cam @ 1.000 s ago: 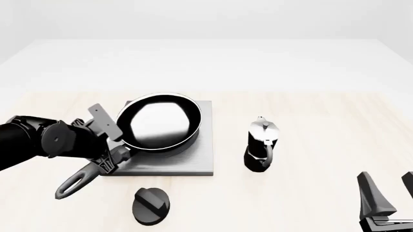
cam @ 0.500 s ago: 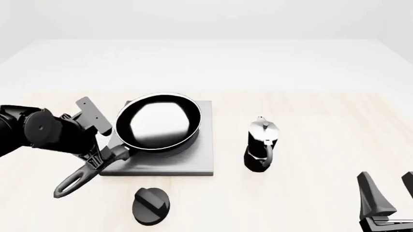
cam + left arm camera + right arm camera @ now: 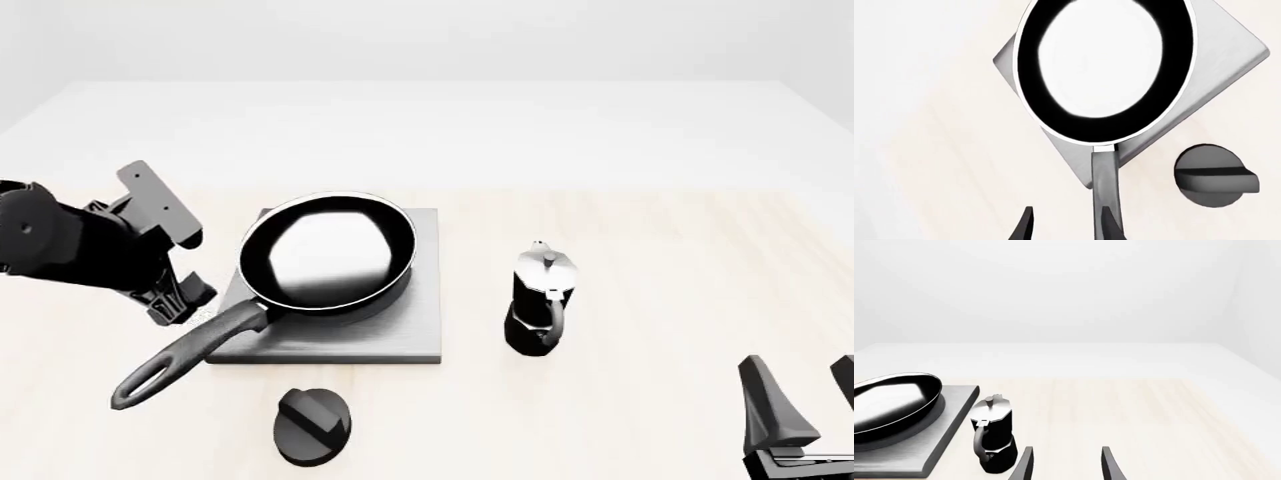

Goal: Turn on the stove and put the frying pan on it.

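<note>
The glossy black frying pan [image 3: 327,250] sits flat on the grey stove slab [image 3: 400,335], and its long handle [image 3: 180,358] points toward the table's near left. My left gripper [image 3: 180,298] hovers open just left of and above the handle, holding nothing. In the left wrist view the pan [image 3: 1104,65] lies on the slab [image 3: 1231,52], and the handle [image 3: 1102,175] runs beside one fingertip of the left gripper [image 3: 1066,227]. The black ridged knob [image 3: 314,427] [image 3: 1214,175] lies in front of the slab, untouched. My right gripper [image 3: 807,405] [image 3: 1066,467] stays open at the near right.
A black-and-silver moka pot [image 3: 541,300] [image 3: 993,440] stands upright just right of the slab. The light wooden tabletop [image 3: 667,250] stretches to the right and ends at a pale back edge.
My left gripper has let go of the pan handle and drawn back up and to the left. The pan stays on the slab. The right arm has not moved.
</note>
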